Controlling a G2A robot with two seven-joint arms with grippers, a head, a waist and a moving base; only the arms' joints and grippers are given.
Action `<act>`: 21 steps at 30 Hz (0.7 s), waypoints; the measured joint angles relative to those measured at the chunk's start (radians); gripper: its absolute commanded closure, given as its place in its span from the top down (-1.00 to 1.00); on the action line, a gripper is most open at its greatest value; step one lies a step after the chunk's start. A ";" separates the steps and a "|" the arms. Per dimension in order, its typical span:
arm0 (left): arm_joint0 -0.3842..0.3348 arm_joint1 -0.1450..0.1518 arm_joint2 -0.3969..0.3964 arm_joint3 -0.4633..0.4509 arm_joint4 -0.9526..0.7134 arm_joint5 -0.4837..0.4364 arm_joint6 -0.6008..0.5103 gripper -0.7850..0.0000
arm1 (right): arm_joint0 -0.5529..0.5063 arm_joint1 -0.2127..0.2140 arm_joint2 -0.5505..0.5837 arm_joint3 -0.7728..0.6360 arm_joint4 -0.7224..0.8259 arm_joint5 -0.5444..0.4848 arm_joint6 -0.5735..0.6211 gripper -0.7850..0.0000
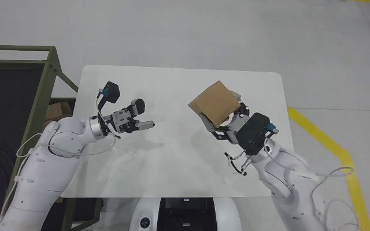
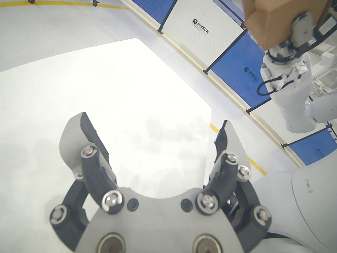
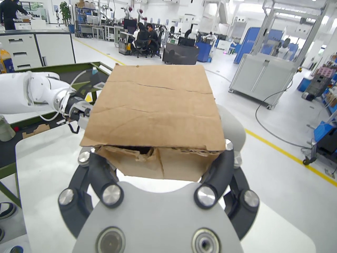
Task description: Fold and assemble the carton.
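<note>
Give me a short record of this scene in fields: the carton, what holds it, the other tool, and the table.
object: carton, brown cardboard, already box-shaped
held by: right tool, shut on its flap end
position: lifted off the table
other arm: left tool, open, empty, apart from the carton

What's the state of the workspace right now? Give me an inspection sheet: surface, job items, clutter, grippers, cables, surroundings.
Surface: white table, rounded corners.
Job's things: brown carton, folded into a box and held above the table; flaps at one end crumpled, not fully shut.
Clutter: nothing seen.
Grippers: right gripper, fingers shut on the carton; left gripper open, holding nothing, over the table.
Cables: black cable looped at the right wrist; white cable at the left wrist.
Surroundings: green frame beside the table; yellow floor line; blue and white panels.
</note>
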 measured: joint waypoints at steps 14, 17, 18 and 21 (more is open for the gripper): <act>0.000 0.000 0.000 0.000 0.000 0.000 0.000 1.00 | 0.082 -0.033 -0.186 0.393 -0.007 0.097 -0.063 -1.00; 0.000 0.000 0.000 0.000 0.000 0.000 0.000 1.00 | 0.095 -0.041 -0.210 0.427 -0.012 0.146 -0.054 -1.00; 0.000 0.000 0.000 0.000 0.000 0.000 0.000 1.00 | 0.097 -0.041 -0.214 0.428 -0.014 0.152 -0.049 -1.00; 0.000 0.000 0.000 0.000 0.000 0.000 0.000 1.00 | 0.097 -0.041 -0.213 0.427 -0.015 0.151 -0.049 -1.00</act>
